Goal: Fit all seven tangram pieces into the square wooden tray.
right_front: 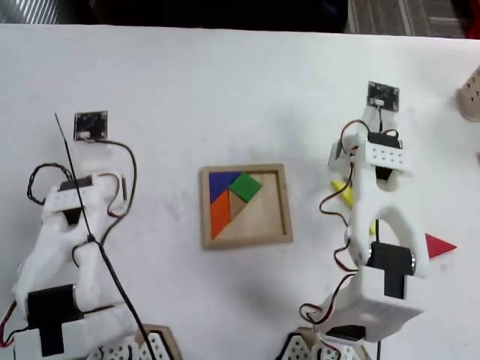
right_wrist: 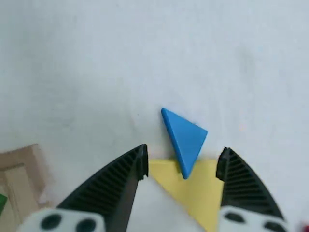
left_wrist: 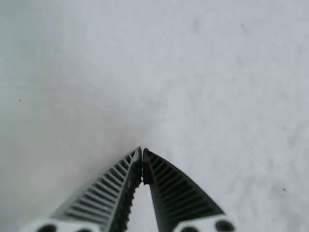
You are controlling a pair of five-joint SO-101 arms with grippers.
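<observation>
When checked from above, found the square wooden tray (right_front: 283, 202) at mid-table between the two arms. Noted a blue triangle (right_front: 218, 183), a green square (right_front: 245, 186), an orange parallelogram (right_front: 218, 215) and a tan piece (right_front: 237, 204) seated in the half nearer the left arm, with the other half bare. Judged the step in hand to be pickup of the next loose piece. Found the right gripper (right_wrist: 183, 151) wide open and holding nothing, jaws standing either side of a yellow piece (right_wrist: 193, 191). Noted a small blue triangle (right_wrist: 186, 136) touching or overlapping that piece's far edge; could not tell which. Found the left gripper (left_wrist: 141, 153) closed tip to tip on nothing over bare table (left_wrist: 193, 72). Noted a red triangle (right_front: 439, 245) lying just beside the right arm. Judged the next move to require descent and closure on one piece only, without dragging its neighbour. Could not establish the yellow piece's outline: largely covered by the arm from above, cut off by the gripper body at the wrist. Could not separate the tan piece's edges cleanly from the tray floor.
</observation>
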